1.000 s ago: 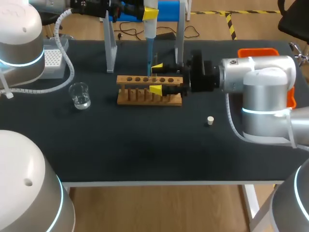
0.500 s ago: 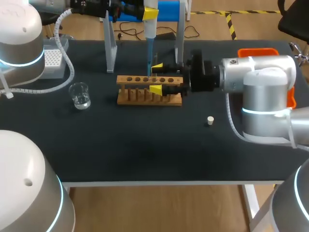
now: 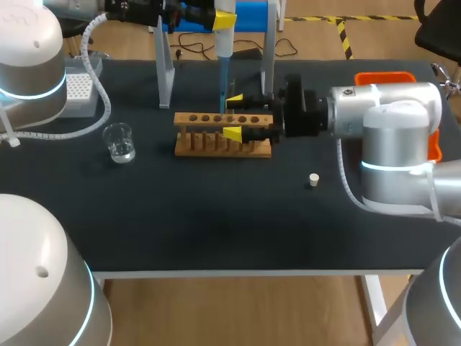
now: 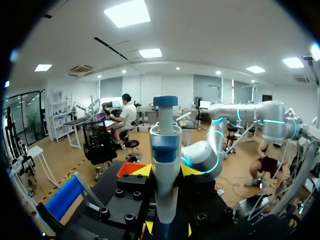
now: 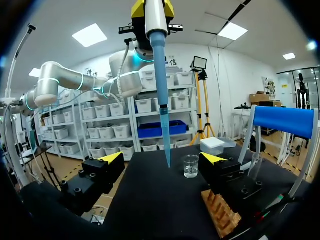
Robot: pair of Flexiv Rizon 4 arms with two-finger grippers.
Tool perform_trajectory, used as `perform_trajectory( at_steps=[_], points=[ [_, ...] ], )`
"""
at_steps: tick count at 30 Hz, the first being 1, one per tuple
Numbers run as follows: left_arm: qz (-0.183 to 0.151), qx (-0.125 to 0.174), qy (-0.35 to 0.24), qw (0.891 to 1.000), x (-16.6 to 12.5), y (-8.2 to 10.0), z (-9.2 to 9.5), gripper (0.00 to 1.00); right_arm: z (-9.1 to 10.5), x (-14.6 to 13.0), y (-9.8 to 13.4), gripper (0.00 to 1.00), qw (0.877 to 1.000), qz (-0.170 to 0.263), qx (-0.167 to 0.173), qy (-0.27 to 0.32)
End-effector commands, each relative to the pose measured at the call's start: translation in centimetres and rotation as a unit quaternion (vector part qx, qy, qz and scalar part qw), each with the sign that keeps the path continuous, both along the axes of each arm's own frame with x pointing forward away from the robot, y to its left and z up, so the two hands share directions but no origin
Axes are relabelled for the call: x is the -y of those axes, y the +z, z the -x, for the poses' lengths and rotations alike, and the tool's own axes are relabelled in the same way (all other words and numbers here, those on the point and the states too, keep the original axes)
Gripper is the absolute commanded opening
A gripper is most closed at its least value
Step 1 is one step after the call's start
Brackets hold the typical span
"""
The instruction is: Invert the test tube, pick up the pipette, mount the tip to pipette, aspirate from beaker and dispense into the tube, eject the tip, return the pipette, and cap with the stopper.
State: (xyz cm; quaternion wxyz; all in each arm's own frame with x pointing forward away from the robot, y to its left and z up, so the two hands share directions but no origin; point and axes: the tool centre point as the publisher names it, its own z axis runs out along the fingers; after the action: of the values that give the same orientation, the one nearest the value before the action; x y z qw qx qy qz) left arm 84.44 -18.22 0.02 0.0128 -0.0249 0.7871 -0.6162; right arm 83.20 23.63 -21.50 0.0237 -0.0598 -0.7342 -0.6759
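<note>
Across the black table (image 3: 216,216) the task's things are spread well apart. A white tip box (image 3: 78,90) sits at the far left edge. A small glass beaker (image 3: 119,142) with clear liquid in its bottom stands nearer the front, and a pale stopper (image 3: 312,179) lies alone on bare surface toward the right. An orange tray (image 3: 385,76) shows at the far right edge behind the right arm. Near the back stands a pipette stand (image 3: 165,72) with grey uprights and a blue bar. Just in front of it is the wooden test tube rack (image 3: 209,137) with its row of holes. The left gripper (image 3: 222,19) reaches in from the far left corner, its fingers closed from both sides on the pipette (image 3: 224,43). The pipette hangs upright high in front of the rack with a blue tip (image 3: 222,83) mounted and pointing down. The right gripper (image 3: 234,117) lies level to the right of the pipette, fingers spread wide. One yellow fingertip is farther back and one nearer the front, and the pipette tip hangs in the gap between them, touching neither.
</note>
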Motion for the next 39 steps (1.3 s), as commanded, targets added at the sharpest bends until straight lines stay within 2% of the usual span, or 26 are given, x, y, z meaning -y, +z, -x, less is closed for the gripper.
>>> perform_trajectory(
  at_steps=[1,10,18,23,30,39],
  points=[
    [0.000,0.000,0.000,1.000,0.0,0.0,0.0,0.00,0.0,0.1,0.0,1.00,1.000,0.000,0.000,0.002],
    [-0.003,0.002,0.005,1.000,-2.9,-0.3,0.4,0.00,0.0,0.1,0.0,1.00,1.000,0.000,0.000,0.002],
    [0.005,-0.012,0.024,1.000,-7.5,-1.8,1.0,0.00,0.0,0.1,0.0,1.00,1.000,0.000,0.000,0.002],
    [0.007,-0.010,0.034,0.999,-10.4,-2.6,0.7,0.00,0.0,0.1,0.0,1.00,1.000,0.000,0.000,0.002],
    [0.013,-0.001,0.044,0.999,-14.5,-3.9,-0.4,0.00,0.0,0.1,0.0,1.00,1.000,0.000,0.000,0.002],
    [0.010,0.003,0.058,0.998,-18.9,-6.9,-3.3,0.00,0.0,0.1,0.0,1.00,1.000,0.000,0.000,0.002]
  ],
)
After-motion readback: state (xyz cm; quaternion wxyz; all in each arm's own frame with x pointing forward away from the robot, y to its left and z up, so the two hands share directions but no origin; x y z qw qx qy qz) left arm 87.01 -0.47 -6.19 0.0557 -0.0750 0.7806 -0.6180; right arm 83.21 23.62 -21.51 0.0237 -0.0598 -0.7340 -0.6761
